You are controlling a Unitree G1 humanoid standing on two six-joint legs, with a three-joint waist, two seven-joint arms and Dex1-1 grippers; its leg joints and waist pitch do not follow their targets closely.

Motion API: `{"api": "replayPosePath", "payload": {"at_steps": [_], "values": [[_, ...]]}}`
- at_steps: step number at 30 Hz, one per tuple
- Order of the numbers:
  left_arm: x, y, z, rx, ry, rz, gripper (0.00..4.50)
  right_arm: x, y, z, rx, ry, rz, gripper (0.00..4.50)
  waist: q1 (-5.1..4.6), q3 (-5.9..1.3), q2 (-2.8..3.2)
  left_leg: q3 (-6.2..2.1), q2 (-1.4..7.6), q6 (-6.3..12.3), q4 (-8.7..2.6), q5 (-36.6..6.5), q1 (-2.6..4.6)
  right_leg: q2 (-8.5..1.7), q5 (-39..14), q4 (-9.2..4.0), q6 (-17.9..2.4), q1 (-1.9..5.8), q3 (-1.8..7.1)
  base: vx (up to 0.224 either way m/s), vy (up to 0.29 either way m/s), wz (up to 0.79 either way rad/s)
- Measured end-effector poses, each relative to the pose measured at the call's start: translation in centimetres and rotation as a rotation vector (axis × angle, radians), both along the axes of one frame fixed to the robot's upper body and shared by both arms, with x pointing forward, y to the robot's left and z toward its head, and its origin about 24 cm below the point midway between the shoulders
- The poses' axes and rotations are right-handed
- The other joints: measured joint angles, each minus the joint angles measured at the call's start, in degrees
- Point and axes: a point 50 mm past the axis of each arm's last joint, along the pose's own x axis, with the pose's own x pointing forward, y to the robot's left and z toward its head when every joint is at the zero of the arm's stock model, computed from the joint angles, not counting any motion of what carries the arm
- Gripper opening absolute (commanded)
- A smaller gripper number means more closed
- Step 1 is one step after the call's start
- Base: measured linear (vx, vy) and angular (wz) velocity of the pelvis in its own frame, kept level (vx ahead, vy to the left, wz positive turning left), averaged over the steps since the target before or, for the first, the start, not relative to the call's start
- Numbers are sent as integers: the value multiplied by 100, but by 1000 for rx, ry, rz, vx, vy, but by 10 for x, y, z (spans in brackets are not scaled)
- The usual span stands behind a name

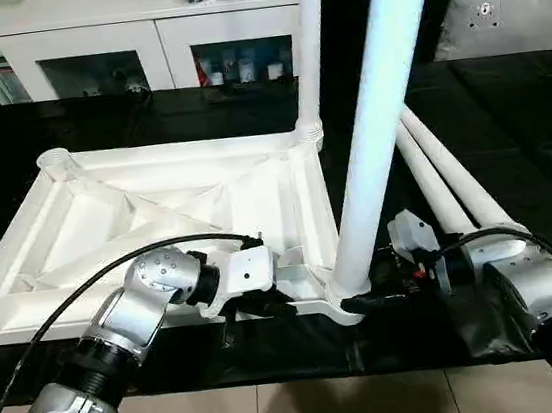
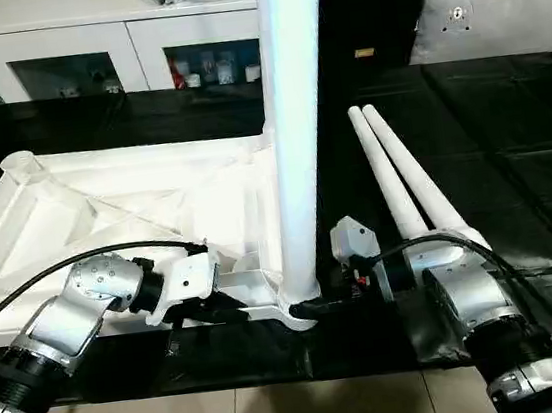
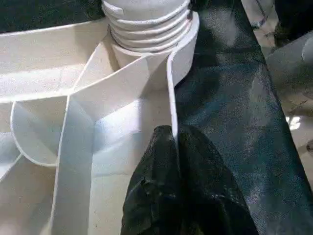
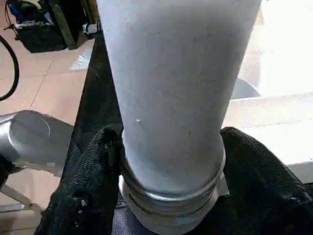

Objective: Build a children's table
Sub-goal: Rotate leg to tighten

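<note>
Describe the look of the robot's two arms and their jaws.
Both forearms are silver metal cylinders with black ribbed collars. The left arm carries a white wrist block; a black cable loops over it. The right arm has a white block with a red spot. Black fingers look coarse and padded.

Both forearms were silver, ribbed metal with black collars near the wrists. Black cables arched over the left forearm and right forearm. White wrist housings carried black fingers.
</note>
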Motion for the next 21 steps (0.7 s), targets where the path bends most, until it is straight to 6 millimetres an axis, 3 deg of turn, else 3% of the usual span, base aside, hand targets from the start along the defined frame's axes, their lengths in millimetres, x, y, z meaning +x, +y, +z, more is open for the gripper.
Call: {"api": "replayPosePath", "payload": {"at_steps": [3, 6, 13, 19, 21], "values": [[-2, 0, -1, -22, 20, 58, 0, 0, 4, -4, 31, 17, -49, 267, -22, -2, 2, 2, 0, 0, 0, 1, 15, 0, 1, 8, -2, 6, 5, 0, 0, 0], [0, 0, -4, -43, 18, 183, 0, 6, 9, -9, 60, 22, -187, 267, -107, 2, -9, 2, -2, -1, 4, 1, 40, 0, 7, 17, -11, 22, 13, 0, 0, 0], [13, -31, -9, -94, -38, 493, 0, 31, 27, -21, 126, -6, -651, 266, -350, -4, -5, 5, -9, -8, -6, 5, 48, 1, 19, 2, 0, 15, 25, 0, 0, 0], [21, -52, -10, -106, -73, 632, 0, 44, 39, -21, 138, -11, -881, 266, -344, -30, 38, 5, -10, -8, -10, 6, 39, 1, 23, -5, -5, 11, 24, 0, 0, 0], [21, -53, -9, -106, -76, 633, 0, 44, 38, -21, 141, -16, -883, 321, -335, -39, 52, 5, -10, -8, -13, 5, 34, 1, 20, -16, -1, 12, 22, 0, 0, 0]]}}
